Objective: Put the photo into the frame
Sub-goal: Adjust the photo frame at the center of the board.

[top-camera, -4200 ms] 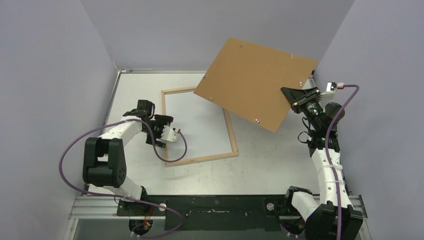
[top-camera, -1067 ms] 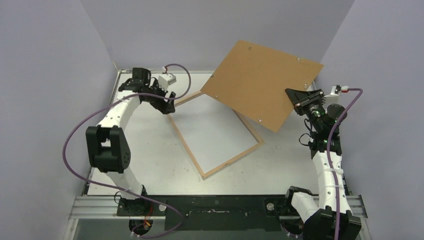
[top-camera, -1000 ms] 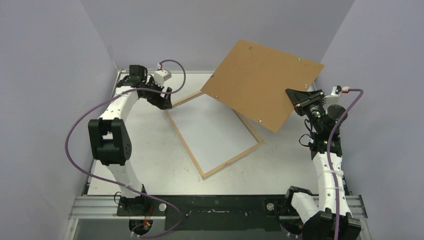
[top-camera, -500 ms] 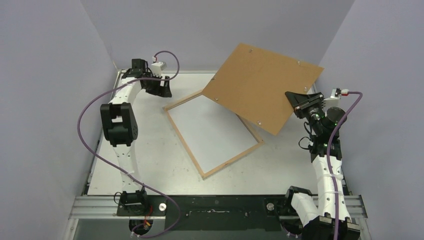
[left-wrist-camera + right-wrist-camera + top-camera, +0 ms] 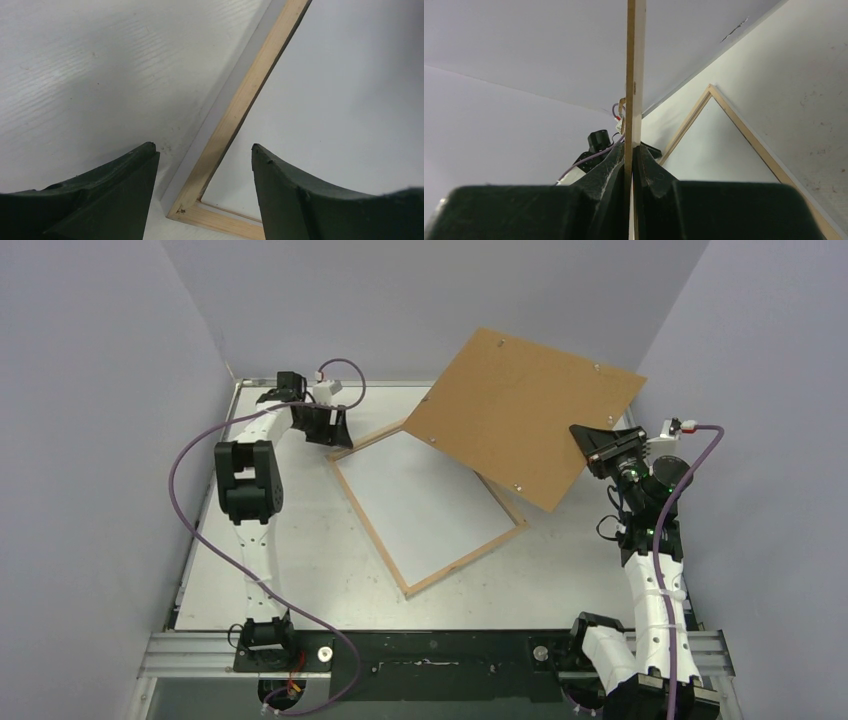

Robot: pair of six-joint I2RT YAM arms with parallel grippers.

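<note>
From above, the frame [image 5: 369, 525] lies flat and askew on the table [image 5: 300, 560], with the photo [image 5: 425, 500] white side up inside it. The right gripper [image 5: 590, 445] holds a brown panel [image 5: 525, 415] tilted over the frame's far side.

Left wrist: the left gripper [image 5: 202, 147] hangs with jaws apart above a frame corner.

Right wrist: the jaws pinch the panel's edge.

There is one surface [image 5: 300, 570]. On it lies one frame [image 5: 370, 525], and inside the frame is one photo [image 5: 425, 500]. There is one brown board [image 5: 525, 410]. The board has little dots near its edges. I think I count six, but they are very tiny. There are two arms, a left arm [image 5: 245, 480] and a right arm [image 5: 650, 570]. Each arm has one tool, so there are two: the left tool [image 5: 202, 155] and the right tool [image 5: 588, 443]. There are two purple cables [image 5: 171, 478].
</note>
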